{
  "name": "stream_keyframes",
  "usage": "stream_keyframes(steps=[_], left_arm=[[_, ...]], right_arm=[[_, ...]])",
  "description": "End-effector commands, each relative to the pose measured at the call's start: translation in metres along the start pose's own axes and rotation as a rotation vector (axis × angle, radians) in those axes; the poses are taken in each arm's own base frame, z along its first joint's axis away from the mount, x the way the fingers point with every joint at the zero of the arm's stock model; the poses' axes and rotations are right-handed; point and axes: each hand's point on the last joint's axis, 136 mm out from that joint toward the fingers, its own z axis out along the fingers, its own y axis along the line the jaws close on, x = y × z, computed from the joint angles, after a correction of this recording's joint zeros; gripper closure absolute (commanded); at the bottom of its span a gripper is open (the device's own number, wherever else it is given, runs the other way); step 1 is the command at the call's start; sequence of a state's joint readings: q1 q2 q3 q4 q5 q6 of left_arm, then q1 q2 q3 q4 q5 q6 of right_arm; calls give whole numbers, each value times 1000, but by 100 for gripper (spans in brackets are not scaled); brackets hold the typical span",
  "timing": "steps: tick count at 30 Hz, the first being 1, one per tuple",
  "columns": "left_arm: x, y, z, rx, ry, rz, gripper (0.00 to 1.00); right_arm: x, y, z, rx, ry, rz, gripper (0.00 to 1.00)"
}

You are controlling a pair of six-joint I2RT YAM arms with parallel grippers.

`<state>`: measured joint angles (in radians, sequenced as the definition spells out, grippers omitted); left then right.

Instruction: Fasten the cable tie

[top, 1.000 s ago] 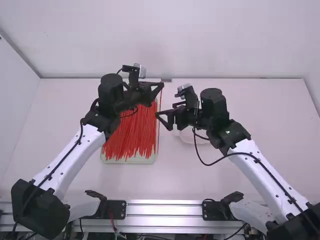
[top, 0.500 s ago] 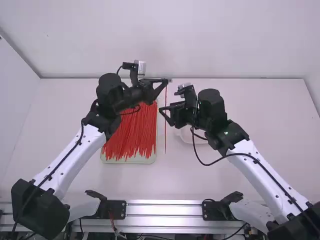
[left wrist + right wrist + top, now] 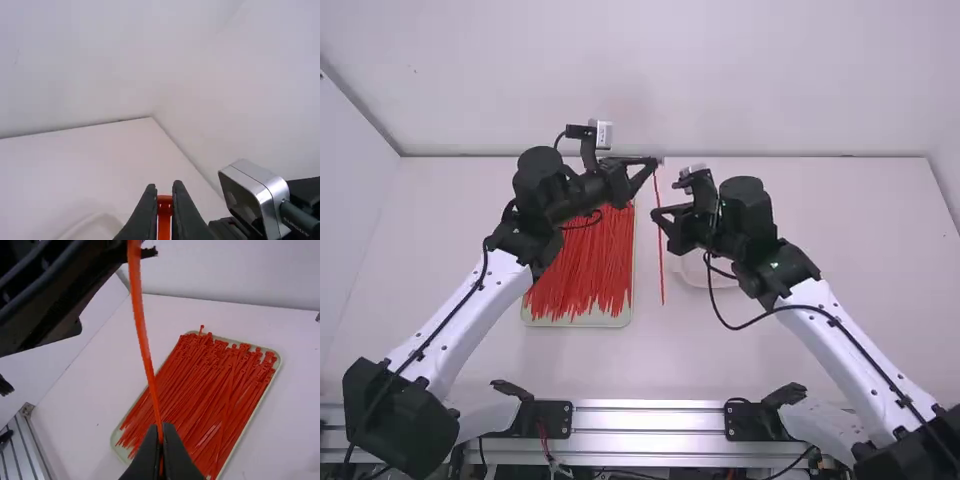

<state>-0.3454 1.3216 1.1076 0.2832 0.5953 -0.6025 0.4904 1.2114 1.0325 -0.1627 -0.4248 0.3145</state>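
Note:
A single red cable tie (image 3: 661,260) hangs almost upright above the table, just right of the tray. My left gripper (image 3: 653,163) is shut on its top end; in the left wrist view the red head (image 3: 164,217) sits pinched between the fingers (image 3: 149,210). My right gripper (image 3: 658,213) is shut on the strap partway down, and the free tail dangles below it. In the right wrist view the strap (image 3: 145,340) rises from my right gripper (image 3: 161,437) toward the left gripper's black body (image 3: 45,295).
A pale green tray (image 3: 578,320) holds a pile of several red ties (image 3: 585,265), and its rim (image 3: 276,359) and the pile (image 3: 210,385) lie below the held strap. A clear container (image 3: 705,272) sits under the right arm. Walls close the table's back and left.
The left gripper raised the tie a little. The right gripper came in from the right and shut on the strap, which now leans slightly.

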Motion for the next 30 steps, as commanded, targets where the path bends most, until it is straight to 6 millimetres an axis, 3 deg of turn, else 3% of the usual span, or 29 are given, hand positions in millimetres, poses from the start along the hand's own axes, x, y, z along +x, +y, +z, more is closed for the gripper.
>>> stream_keyframes(steps=[1, 3, 4, 11, 19, 23, 30], left_arm=[[-3, -13, -4, 30, -7, 49, 78], [-8, -9, -7, 20, -23, 114, 56], [-12, -4, -9, -1, -37, 123, 51], [-40, 14, -31, -11, -98, 99, 30], [-63, -2, -57, 194, -107, 237, 2], [-54, -27, -60, 352, -48, 327, 1], [-32, -61, -60, 577, 80, 467, 1]], right_arm=[[-15, 4, -8, -8, -37, -8, 100], [-16, 4, -11, -28, -37, -17, 100], [-17, 3, -13, -40, -38, -24, 100], [-21, 2, -29, -165, -32, -87, 100], [-37, -3, -54, -274, -99, -228, 100], [-50, -8, -65, -284, -157, -305, 100], [-59, 12, -85, -420, -239, -545, 100]])
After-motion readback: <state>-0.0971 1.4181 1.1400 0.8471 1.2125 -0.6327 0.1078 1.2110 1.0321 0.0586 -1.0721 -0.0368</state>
